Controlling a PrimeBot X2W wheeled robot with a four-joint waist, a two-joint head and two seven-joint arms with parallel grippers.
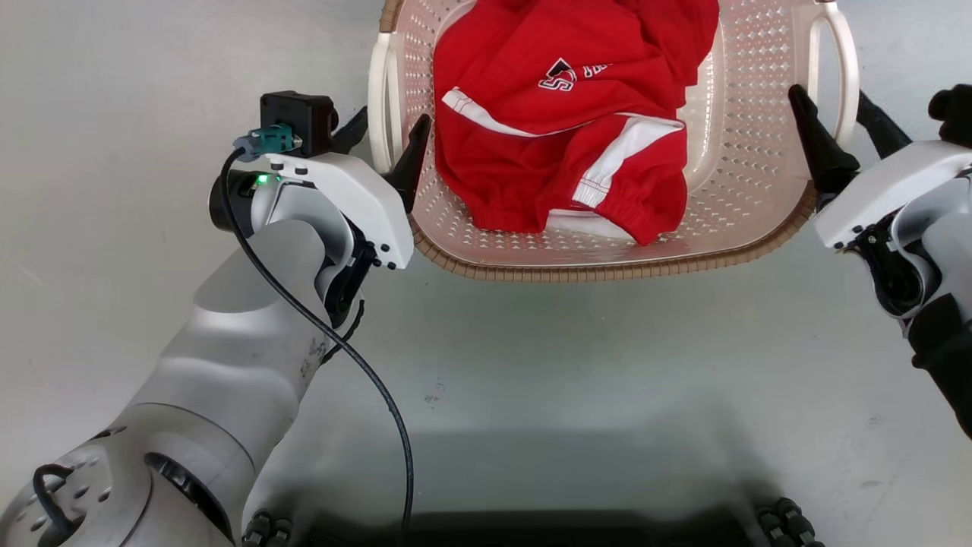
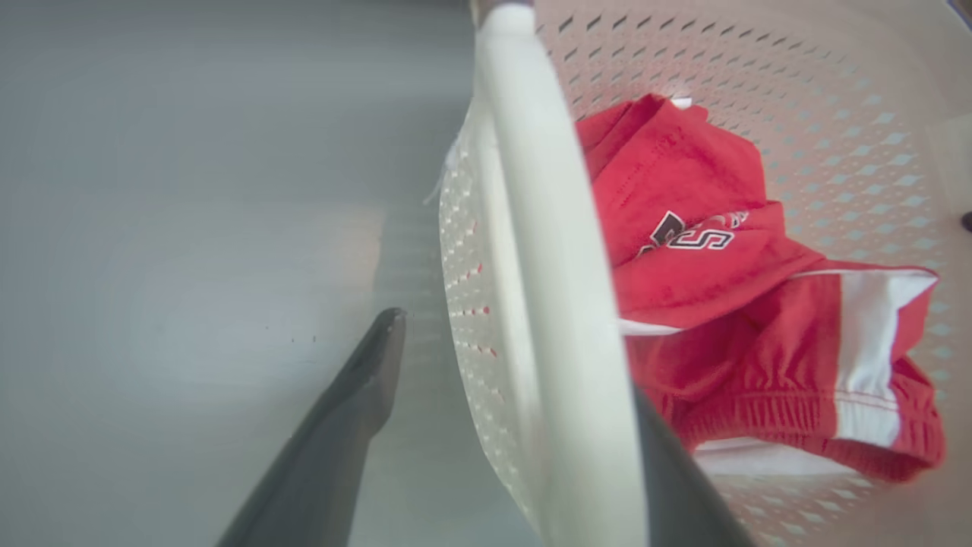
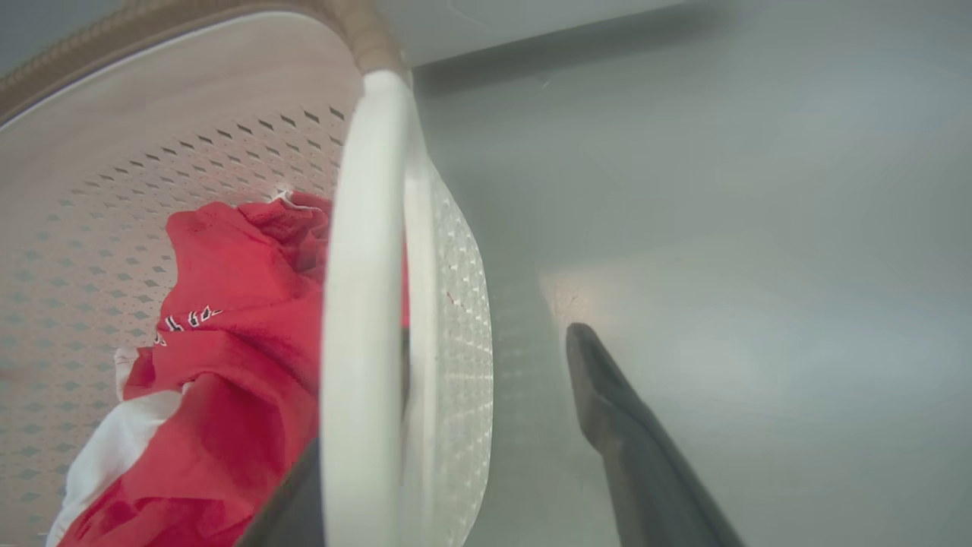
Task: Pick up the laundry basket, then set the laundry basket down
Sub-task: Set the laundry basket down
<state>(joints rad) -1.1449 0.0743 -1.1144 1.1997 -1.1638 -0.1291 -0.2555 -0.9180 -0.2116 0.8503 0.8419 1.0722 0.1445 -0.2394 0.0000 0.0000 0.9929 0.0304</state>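
The laundry basket (image 1: pixel 607 270), pale pink and perforated with a brown woven rim, sits on the grey floor ahead of me. A red garment (image 1: pixel 562 114) with white stripes lies inside it. My left gripper (image 1: pixel 393 118) is open and straddles the white left handle (image 1: pixel 377 99), one finger inside the basket and one outside. In the left wrist view the handle (image 2: pixel 531 228) runs between the fingers (image 2: pixel 364 380). My right gripper (image 1: pixel 828 93) is open astride the right handle (image 1: pixel 847 68) in the same way. The right wrist view shows that handle (image 3: pixel 364 266) between the fingers.
Bare grey floor (image 1: pixel 531 380) surrounds the basket on all sides. My dark base with its black wheels (image 1: pixel 786 520) lies along the bottom edge. A black cable (image 1: pixel 364 372) loops over my left forearm.
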